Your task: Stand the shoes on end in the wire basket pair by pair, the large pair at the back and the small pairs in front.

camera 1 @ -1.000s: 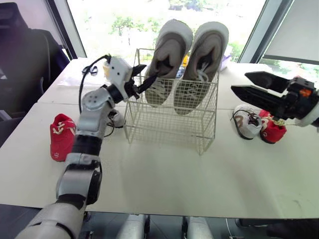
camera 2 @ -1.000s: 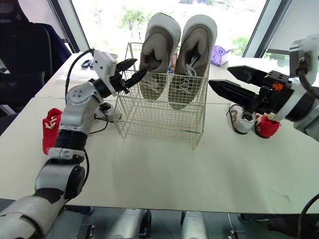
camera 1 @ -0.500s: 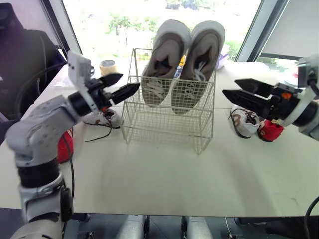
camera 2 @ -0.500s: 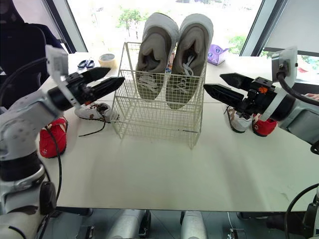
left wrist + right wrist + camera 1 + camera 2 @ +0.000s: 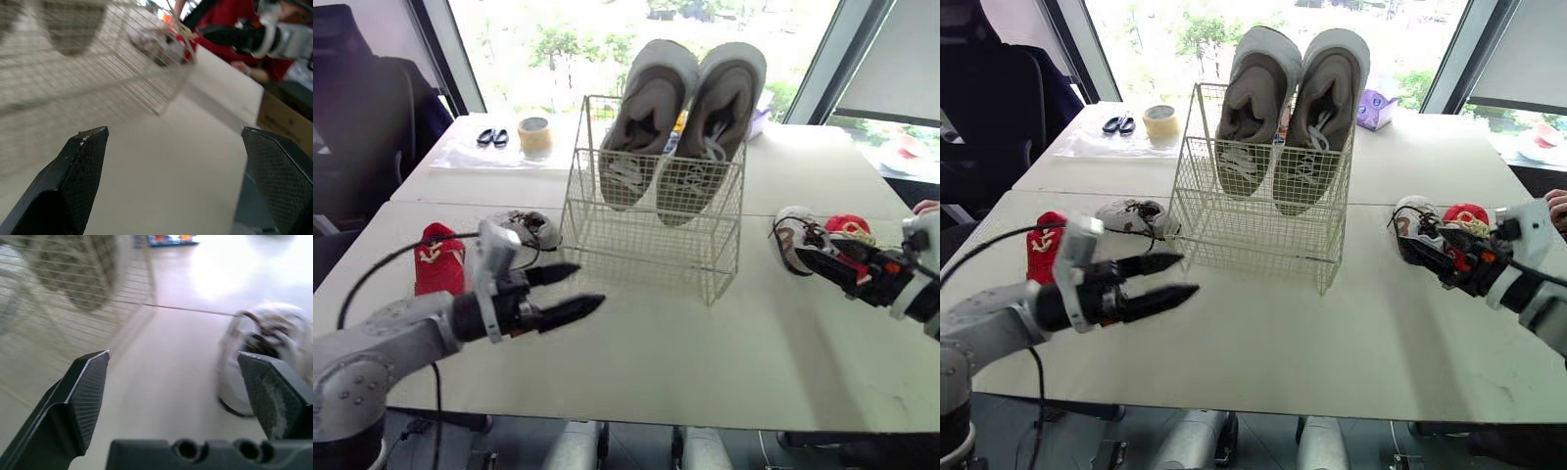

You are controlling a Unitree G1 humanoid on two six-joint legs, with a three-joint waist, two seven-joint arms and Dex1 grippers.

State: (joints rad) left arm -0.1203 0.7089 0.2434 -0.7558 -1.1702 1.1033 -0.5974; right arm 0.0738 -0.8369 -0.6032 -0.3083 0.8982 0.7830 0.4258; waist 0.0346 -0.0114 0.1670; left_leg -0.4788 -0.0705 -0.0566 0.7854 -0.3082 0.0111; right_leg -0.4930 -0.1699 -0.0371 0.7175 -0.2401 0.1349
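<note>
The white wire basket [image 5: 651, 230] stands mid-table with the large grey pair [image 5: 685, 122] on end in its back row; its front row holds nothing. A small white shoe [image 5: 524, 228] and a small red shoe [image 5: 437, 262] lie left of the basket. Another small white shoe [image 5: 790, 235] and red shoe [image 5: 847, 226] lie to its right. My left gripper [image 5: 590, 283] hovers open low over the table, in front of the basket's left corner. My right gripper [image 5: 813, 257] is open, its tips close beside the right white shoe [image 5: 266, 345].
A tape roll [image 5: 534, 134] and scissors [image 5: 490, 137] lie at the table's far left. A purple packet [image 5: 1371, 108] sits behind the basket. A person's hand [image 5: 1559, 201] shows at the right edge. A dark chair [image 5: 362, 117] stands beyond the left side.
My left gripper came away from the basket's upper left rim, swung down and back to the table front. The right gripper drew back right and lowered to the right white shoe.
</note>
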